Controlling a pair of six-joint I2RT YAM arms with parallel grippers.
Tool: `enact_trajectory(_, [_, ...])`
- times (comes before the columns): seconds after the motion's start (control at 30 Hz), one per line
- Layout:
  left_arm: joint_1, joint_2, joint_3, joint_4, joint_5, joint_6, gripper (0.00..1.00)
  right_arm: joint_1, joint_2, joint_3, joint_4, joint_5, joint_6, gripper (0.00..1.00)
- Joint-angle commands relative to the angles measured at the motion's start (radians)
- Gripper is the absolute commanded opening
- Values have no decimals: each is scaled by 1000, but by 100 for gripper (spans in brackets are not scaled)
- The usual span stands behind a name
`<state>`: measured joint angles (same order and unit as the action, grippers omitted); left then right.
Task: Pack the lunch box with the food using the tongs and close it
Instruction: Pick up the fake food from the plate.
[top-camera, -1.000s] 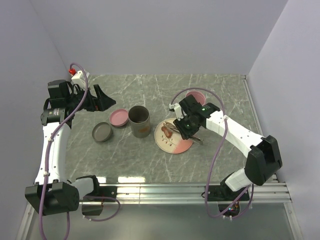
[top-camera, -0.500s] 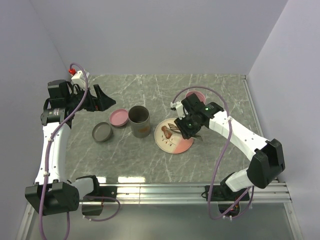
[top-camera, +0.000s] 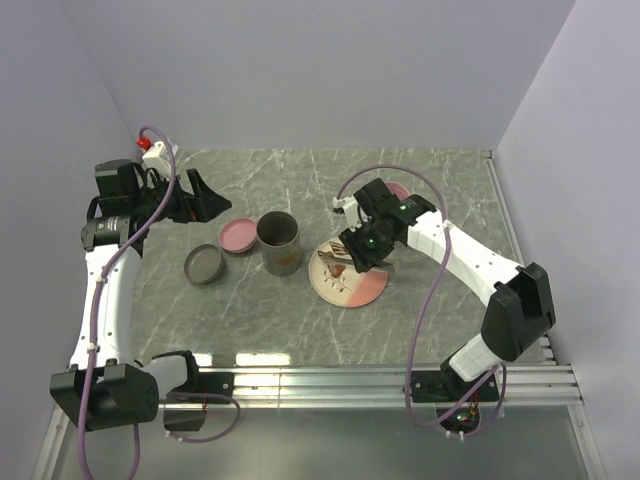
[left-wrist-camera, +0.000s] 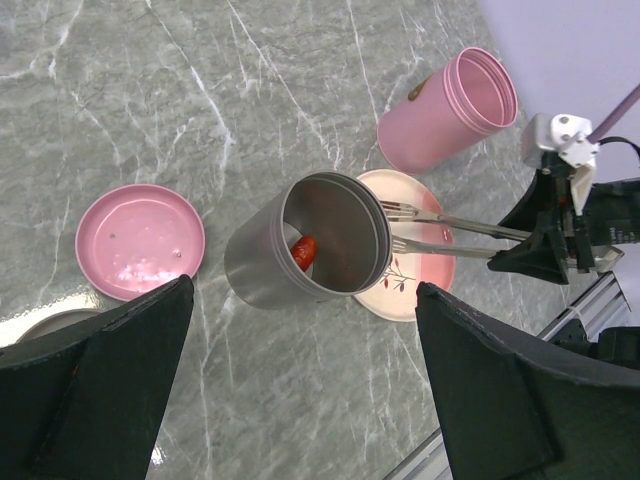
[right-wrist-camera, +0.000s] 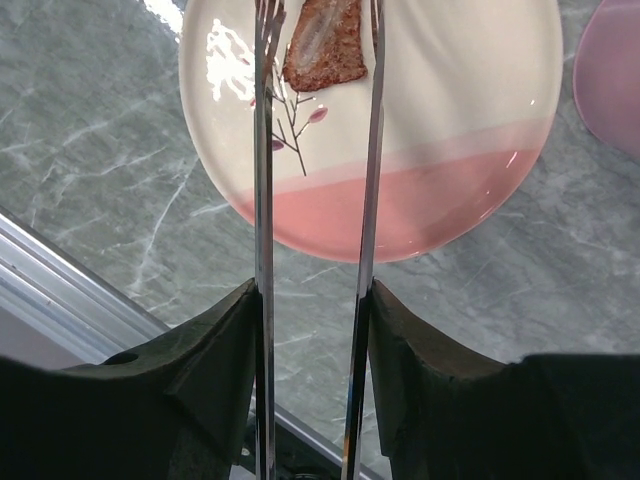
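The cream-and-pink plate (top-camera: 365, 292) lies right of centre on the marble table (top-camera: 300, 175), its near rim toward the metal rail (top-camera: 300, 378); the grey lunch box (top-camera: 279, 243) stands upright just beside its left rim, with a pink lid (top-camera: 238, 236) and a grey lid (top-camera: 204, 265) further left; we find the broadest room toward the far wall. The right tool (right-wrist-camera: 312, 300) pinches the tongs (right-wrist-camera: 263, 200), one finger against each arm; the tips flank the brown piece (right-wrist-camera: 325, 45) on the plate. The left tool (top-camera: 205, 197) hangs spread wide near the left wall, holding nothing. Only the left wrist view shows us a red sausage (left-wrist-camera: 305, 252) inside the lunch box; it also shows the open mouth of a pink canister (left-wrist-camera: 448, 108) beyond the plate.
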<state>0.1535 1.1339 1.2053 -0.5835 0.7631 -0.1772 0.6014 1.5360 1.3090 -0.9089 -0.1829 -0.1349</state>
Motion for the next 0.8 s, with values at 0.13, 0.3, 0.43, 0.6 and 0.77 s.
enact_trajectory(0.13, [4, -14, 8, 34, 10, 7, 99, -6, 32, 41, 18, -13, 8, 52])
enact_trajectory(0.3, [4, -8, 8, 37, 15, 5, 99, -5, 53, 50, 24, -15, 9, 53])
enact_trajectory(0.43, [3, -6, 13, 34, 13, 8, 99, -5, 69, 56, 28, -9, 9, 53])
enact_trajectory(0.6, [3, -5, 11, 36, 13, 7, 99, -3, 85, 62, 31, -15, 11, 52])
enact_trajectory(0.77, [3, -6, 11, 34, 10, 7, 99, -6, 81, 61, 33, -15, 11, 48])
